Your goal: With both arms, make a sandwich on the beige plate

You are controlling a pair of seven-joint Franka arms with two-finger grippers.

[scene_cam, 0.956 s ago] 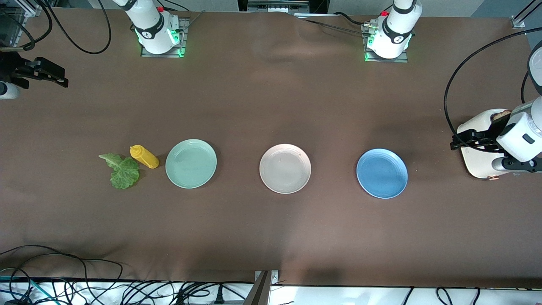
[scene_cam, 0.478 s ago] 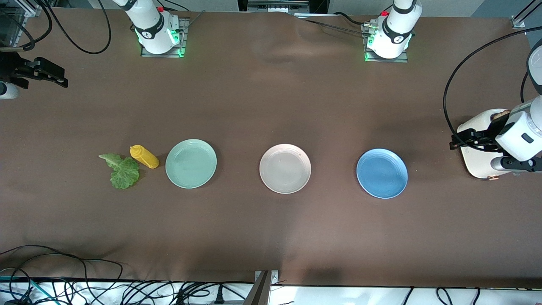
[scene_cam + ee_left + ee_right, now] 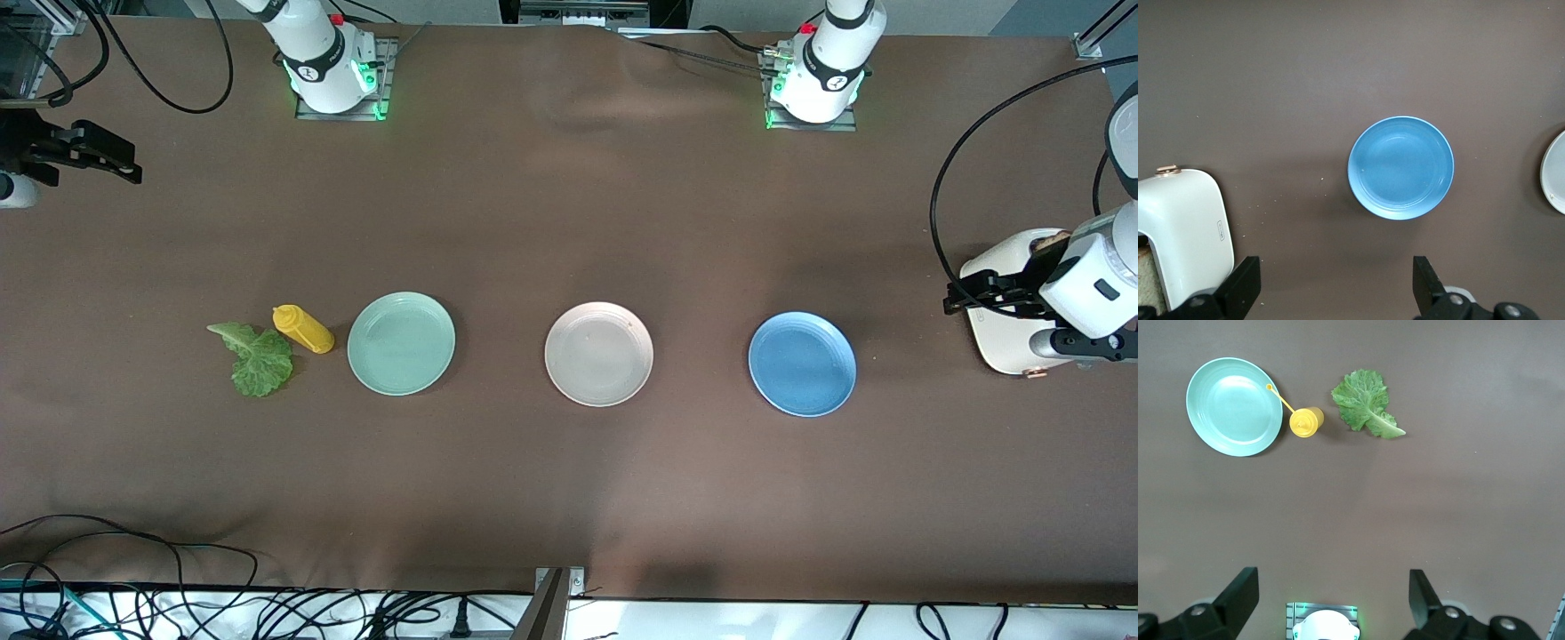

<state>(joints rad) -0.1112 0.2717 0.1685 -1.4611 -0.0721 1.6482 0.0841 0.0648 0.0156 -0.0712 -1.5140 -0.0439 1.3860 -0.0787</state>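
The beige plate (image 3: pixel 598 354) sits bare mid-table, between the mint-green plate (image 3: pixel 401 343) and the blue plate (image 3: pixel 802 364). No sandwich shows. A green lettuce leaf (image 3: pixel 256 359) lies on the table beside a yellow bottle; it also shows in the right wrist view (image 3: pixel 1365 403). A brown bread slice (image 3: pixel 1052 240) sticks out of a white toaster (image 3: pixel 1000 333). My left gripper (image 3: pixel 958 299) hangs open and empty over the toaster's edge, and it is open in the left wrist view (image 3: pixel 1335 287). My right gripper (image 3: pixel 124 167) is open and empty, high over the right arm's end of the table (image 3: pixel 1331 597).
A yellow squeeze bottle (image 3: pixel 304 328) lies beside the mint-green plate. The left wrist view shows the blue plate (image 3: pixel 1401 167), the toaster (image 3: pixel 1185 227) and the beige plate's edge (image 3: pixel 1555 172). Cables run along the table's near edge.
My left gripper has stayed still over the toaster. The right arm and the things on the table have not visibly moved.
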